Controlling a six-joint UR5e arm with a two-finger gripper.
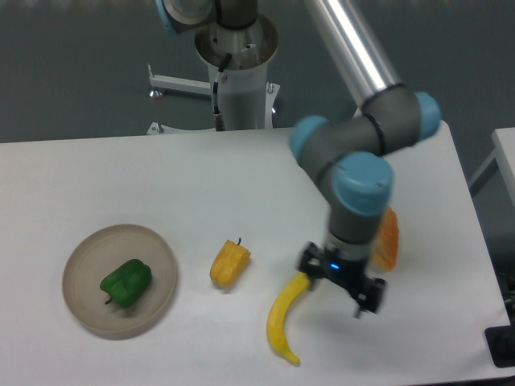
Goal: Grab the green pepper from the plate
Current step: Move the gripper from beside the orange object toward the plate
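Green pepper is the thing I want, and it sits on the plate, a bit right of the plate's middle. It looks shiny and smooth, so I think it could slip. It also looks light and hollow, a little firm, with bumpy sides. I think the best place to hold it is across its fat middle, one finger on each side, not by the tiny dark stem at its lower left. A soft squeeze should do, so it does not pop out.

My gripper is well apart from the pepper. It hangs over the table far to the right, just by the top end of the banana. My fingers look spread apart and hold nothing.

Between me and the plate there is a yellow pepper. An orange thing peeks out behind my arm. I would have to go left, past the banana and the yellow pepper, to get over the plate.
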